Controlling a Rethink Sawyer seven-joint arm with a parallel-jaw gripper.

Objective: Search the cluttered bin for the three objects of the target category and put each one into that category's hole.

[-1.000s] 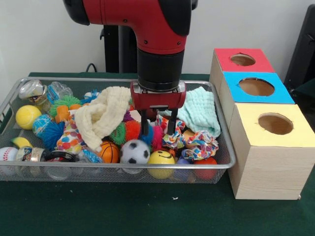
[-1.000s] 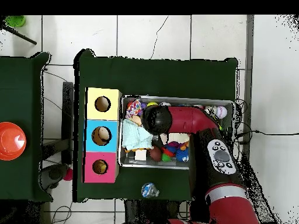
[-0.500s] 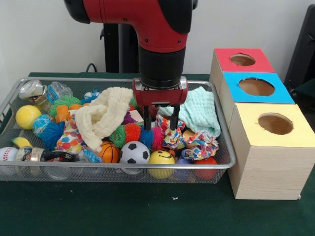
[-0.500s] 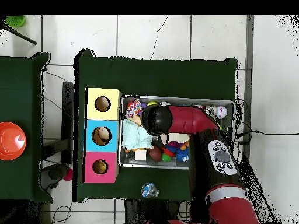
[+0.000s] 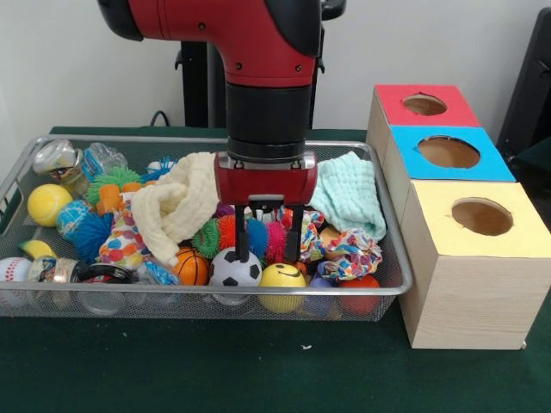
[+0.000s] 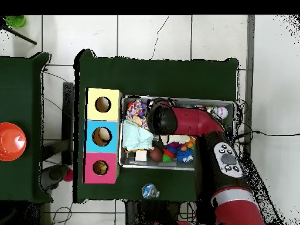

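Note:
In the front view my gripper (image 5: 268, 249) hangs open over the front middle of the wire bin (image 5: 172, 295). Its two black fingers (image 5: 241, 245) straddle a blue spiky ball (image 5: 257, 237) and a pink spiky ball (image 5: 275, 239). The tips end just above a soccer ball (image 5: 236, 268) and a yellow smiley ball (image 5: 282, 284). Nothing is held. A small basketball (image 5: 190, 266) lies to the left. From overhead the arm (image 6: 181, 120) covers the gripper and the bin's (image 6: 228, 104) middle. The red (image 5: 424, 104), blue (image 5: 448, 152) and yellow (image 5: 482, 216) holed boxes stand right of the bin.
A cream cloth (image 5: 181, 205), a mint cloth (image 5: 349, 194) and a patterned scrunchie (image 5: 344, 251) lie around the gripper. A yellow ball (image 5: 48, 204), a baseball (image 5: 12, 270) and jars fill the bin's left end. A bottle (image 6: 150, 191) lies on the table outside the bin.
The gripper has moved toward the bin's front edge and slightly left, rising slightly. It stays open; the objects have not visibly shifted.

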